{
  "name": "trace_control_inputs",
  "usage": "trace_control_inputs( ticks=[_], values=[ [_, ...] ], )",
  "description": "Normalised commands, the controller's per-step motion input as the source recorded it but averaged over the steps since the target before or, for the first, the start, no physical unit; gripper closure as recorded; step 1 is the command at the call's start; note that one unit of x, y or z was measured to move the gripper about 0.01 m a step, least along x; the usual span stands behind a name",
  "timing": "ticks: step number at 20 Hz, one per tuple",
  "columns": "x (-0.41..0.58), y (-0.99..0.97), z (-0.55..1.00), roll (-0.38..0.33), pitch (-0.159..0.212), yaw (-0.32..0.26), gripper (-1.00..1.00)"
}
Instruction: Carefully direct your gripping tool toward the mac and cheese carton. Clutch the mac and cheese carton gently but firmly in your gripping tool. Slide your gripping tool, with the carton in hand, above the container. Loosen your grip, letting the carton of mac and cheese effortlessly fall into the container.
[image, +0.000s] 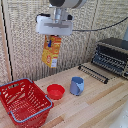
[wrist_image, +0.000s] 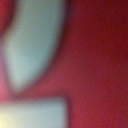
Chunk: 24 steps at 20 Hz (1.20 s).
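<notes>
Where paneling stands, pale wooden table (image: 95, 102)

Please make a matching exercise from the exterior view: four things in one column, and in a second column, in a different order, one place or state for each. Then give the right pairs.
1. mac and cheese carton
2. red wire basket
3. blue cup
4. toaster oven

A. at the exterior view's right, door open
B. on the table beside the small red bowl
C. in the air, hanging from the gripper
D. at the exterior view's lower left, nothing seen inside

Pairs: 1-C, 2-D, 3-B, 4-A
</notes>
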Motion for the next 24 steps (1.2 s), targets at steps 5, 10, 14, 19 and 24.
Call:
trace_control_inputs(
  ticks=[5,10,14,19,24],
  values=[
    [0.074,1.00,0.00,-0.001,0.071,0.000,1.00],
    [0.096,1.00,-0.03,-0.014,0.069,0.000,1.00],
    [0.096,1.00,-0.05,-0.020,0.066,0.000,1.00],
    [0.054,0.94,-0.24,-0.045,0.039,0.014,1.00],
    [-0.302,0.38,-0.78,-0.082,0.000,0.117,1.00]
  ],
)
